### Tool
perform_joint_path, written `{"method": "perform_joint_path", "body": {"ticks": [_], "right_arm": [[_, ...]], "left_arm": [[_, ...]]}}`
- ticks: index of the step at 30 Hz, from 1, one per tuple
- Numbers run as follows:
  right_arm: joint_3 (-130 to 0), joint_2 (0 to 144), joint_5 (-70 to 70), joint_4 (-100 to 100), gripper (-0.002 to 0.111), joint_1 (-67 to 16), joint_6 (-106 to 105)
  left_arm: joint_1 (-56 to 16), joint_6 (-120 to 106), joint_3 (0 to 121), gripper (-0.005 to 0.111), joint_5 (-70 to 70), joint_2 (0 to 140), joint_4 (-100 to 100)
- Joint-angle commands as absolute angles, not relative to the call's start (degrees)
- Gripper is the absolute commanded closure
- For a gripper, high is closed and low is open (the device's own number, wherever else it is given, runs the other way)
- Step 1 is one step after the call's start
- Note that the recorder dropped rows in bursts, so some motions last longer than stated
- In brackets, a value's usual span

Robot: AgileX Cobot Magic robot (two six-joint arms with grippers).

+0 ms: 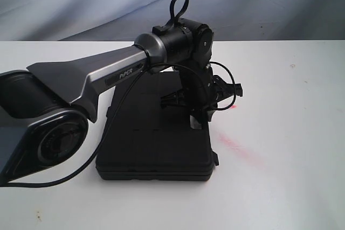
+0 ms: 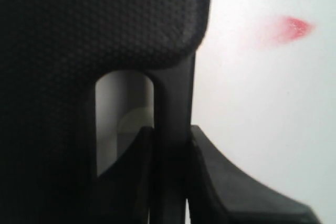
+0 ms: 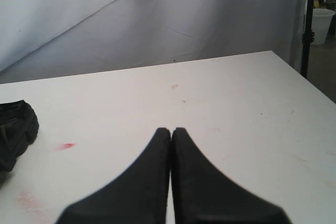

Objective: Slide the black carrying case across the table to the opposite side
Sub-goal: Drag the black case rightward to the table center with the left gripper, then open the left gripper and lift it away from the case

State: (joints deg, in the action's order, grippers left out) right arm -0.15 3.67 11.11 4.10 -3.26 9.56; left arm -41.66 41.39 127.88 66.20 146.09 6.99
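Status: black carrying case [image 1: 151,144] lies flat on the table [image 1: 280,187], about mid-frame in the exterior view and slightly toward 6 o'clock. Lid side is up.

Left arm [image 1: 91,79] comes in from 9 o'clock and passes over the case, with its wrist pointing down at the case's 3 o'clock edge. A cable [image 1: 108,127] loops from the wrist down toward 7 o'clock.

Left gripper [image 2: 168,132] is clamped on the case's handle [image 2: 173,98]. In the left wrist view one finger sits in the handle slot and the other on the outer side, with both pressed against the bar. So it is grasping the case by the handle.

Red smear [image 1: 237,148] is on the white top at roughly 4 o'clock from the case centre, just beside the case and not touching it.

Right gripper [image 3: 171,130] is clenched, with the fingertips pressed together and nothing between them. It hangs above bare tabletop, well apart from the case. It isn't visible in the exterior view. A dark object [image 3: 16,127] shows at the frame edge of the right wrist view, but I can't tell what it is.
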Motion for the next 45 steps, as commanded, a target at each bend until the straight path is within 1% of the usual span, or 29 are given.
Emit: {"method": "perform_joint_path", "body": {"ticks": [1,6,9,11,17,18,25,28,31,35,38,39,42,45], "right_arm": [[0.0,3.8,11.0,4.8,0.108,-3.0,9.5],[0.0,3.8,11.0,4.8,0.108,-3.0,9.5],[0.0,3.8,11.0,4.8,0.108,-3.0,9.5],[0.0,3.8,11.0,4.8,0.108,-3.0,9.5],[0.0,3.8,11.0,4.8,0.108,-3.0,9.5],[0.0,3.8,11.0,4.8,0.108,-3.0,9.5],[0.0,3.8,11.0,4.8,0.108,-3.0,9.5],[0.0,3.8,11.0,4.8,0.108,-3.0,9.5],[0.0,3.8,11.0,4.8,0.108,-3.0,9.5],[0.0,3.8,11.0,4.8,0.108,-3.0,9.5],[0.0,3.8,11.0,4.8,0.108,-3.0,9.5],[0.0,3.8,11.0,4.8,0.108,-3.0,9.5],[0.0,3.8,11.0,4.8,0.108,-3.0,9.5],[0.0,3.8,11.0,4.8,0.108,-3.0,9.5]], "left_arm": [[-42.2,43.0,128.4,0.107,63.9,145.6,8.9],[-42.2,42.8,128.4,0.107,62.7,145.6,8.8],[-42.2,42.2,128.4,0.103,63.0,145.6,8.2],[-42.2,41.9,128.4,0.097,63.0,145.6,8.0],[-42.2,40.0,128.4,0.071,63.4,145.5,8.0],[-42.2,40.0,128.4,0.071,63.4,145.5,8.0],[-42.2,39.6,134.6,0.071,70.0,145.5,2.0],[-42.2,34.4,138.4,0.071,70.0,145.5,2.0],[-42.4,23.9,140.9,0.071,70.0,144.4,2.4],[-43.7,21.5,140.9,0.073,70.0,139.8,-7.3],[-44.3,20.3,140.9,0.083,70.0,137.6,-9.6],[-44.6,19.8,140.9,0.090,70.0,136.8,-9.3],[-45.1,19.1,140.9,0.107,68.8,135.3,-9.6],[-46.4,18.8,140.9,0.107,65.9,134.4,-12.0]]}}
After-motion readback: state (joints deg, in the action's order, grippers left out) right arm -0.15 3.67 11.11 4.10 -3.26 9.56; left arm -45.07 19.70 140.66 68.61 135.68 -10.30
